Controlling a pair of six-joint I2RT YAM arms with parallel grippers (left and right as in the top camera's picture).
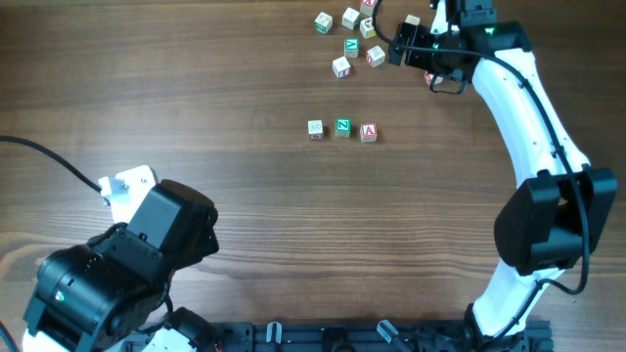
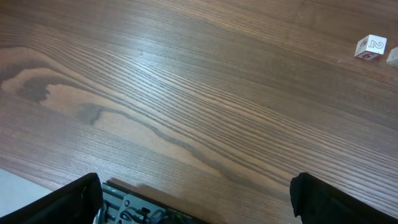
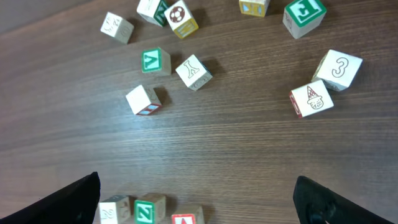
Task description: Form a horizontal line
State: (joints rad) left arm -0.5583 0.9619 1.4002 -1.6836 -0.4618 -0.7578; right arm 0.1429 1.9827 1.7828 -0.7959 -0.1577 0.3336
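Three small wooden cubes stand side by side in a left-to-right row at mid-table: a pale-faced cube (image 1: 315, 129), a green-lettered cube (image 1: 343, 126) and a red "A" cube (image 1: 368, 132). In the right wrist view they lie along the bottom edge as the pale cube (image 3: 115, 208), the green cube (image 3: 147, 210) and the "A" cube (image 3: 186, 218). My right gripper (image 1: 416, 47) (image 3: 199, 208) hangs open above the back of the table, holding nothing. My left gripper (image 2: 196, 205) is open and empty over bare wood at the front left. A pale cube (image 2: 371, 46) shows far off in its view.
Several loose cubes are scattered at the back, among them a green one (image 3: 155, 61), a "3" cube (image 3: 339, 68) and a cube with a face picture (image 3: 311, 99). The folded left arm (image 1: 127, 264) fills the front left corner. A black rail (image 1: 372, 334) runs along the front edge.
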